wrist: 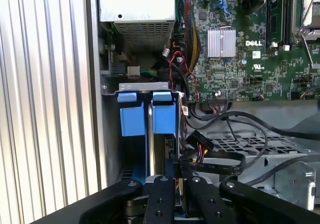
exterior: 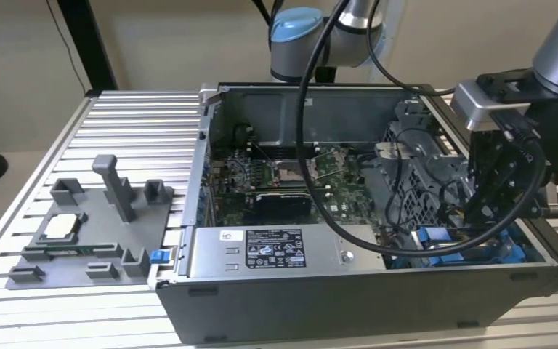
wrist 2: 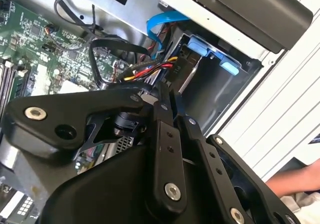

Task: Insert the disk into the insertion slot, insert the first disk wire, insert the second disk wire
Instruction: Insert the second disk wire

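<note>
Disk sits edge-up in the slot of the computer case, blue frame tabs showing. Gripper hangs just off the disk's near end, in line with its long axis — fingers drawn nearly together, seemingly pinching a black wire, though the grip itself is hidden.

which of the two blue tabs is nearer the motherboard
In the first wrist view, the blue tab beside the black cables is nearer the motherboard. The other tab sits toward the case wall.
</note>
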Robot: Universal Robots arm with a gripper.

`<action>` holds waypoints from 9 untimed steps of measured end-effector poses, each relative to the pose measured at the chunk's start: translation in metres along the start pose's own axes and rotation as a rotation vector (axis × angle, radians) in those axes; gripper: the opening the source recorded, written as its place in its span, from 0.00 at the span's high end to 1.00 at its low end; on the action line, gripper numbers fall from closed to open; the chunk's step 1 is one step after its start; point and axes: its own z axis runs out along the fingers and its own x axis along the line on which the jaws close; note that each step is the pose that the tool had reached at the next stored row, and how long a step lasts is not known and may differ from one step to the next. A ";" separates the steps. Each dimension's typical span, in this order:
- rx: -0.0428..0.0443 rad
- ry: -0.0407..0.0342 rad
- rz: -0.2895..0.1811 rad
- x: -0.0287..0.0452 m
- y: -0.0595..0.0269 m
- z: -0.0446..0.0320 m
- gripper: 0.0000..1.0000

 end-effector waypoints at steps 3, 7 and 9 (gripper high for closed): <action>0.0026 -0.0003 0.000 0.0000 0.0000 0.0014 1.00; 0.0029 -0.0003 0.000 0.0001 0.0001 0.0026 1.00; 0.0030 -0.0003 0.000 0.0001 0.0001 0.0034 1.00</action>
